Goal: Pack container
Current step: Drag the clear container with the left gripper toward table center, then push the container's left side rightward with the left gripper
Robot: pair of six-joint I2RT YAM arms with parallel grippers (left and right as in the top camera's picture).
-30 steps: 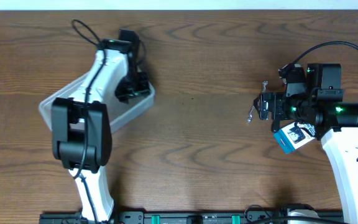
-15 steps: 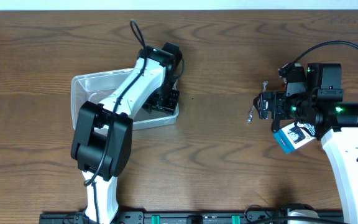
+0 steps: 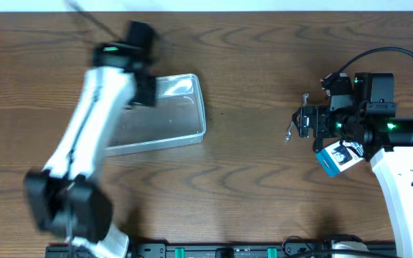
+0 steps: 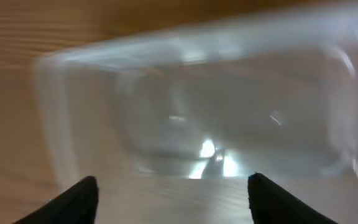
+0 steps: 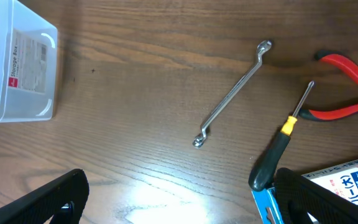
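**Empty tub at the left, tools waiting at the right**

At the far left, the left arm (image 3: 95, 122) is blurred in the overhead view, and its wrist sits at the upper left edge of the container (image 3: 165, 115). In the wrist view the left jaws are apart with nothing between them. They do not touch the tub, though that picture is smeared. The container lies flat on the surface (image 3: 249, 179), left of the middle, open side up. It is clear plastic with a label (image 5: 30, 65) near one end, and I see nothing inside it.

Further right, well apart from the tub, lie a thin wrench (image 5: 232, 93), a screwdriver (image 5: 283, 135), red-handled pliers (image 5: 339, 61) and a blue package (image 5: 334, 186). The right jaws hang above them, wide apart and holding nothing.

In my judgement nothing is packed yet, and the step in hand is to take a first tool, probably the wrench. The jaws should come down across its shaft near the middle, turned square to it. The tips must almost reach the surface, because the wrench lies flat. Then the arm should lift it straight up before carrying it to the tub. The left arm should leave the opening free.
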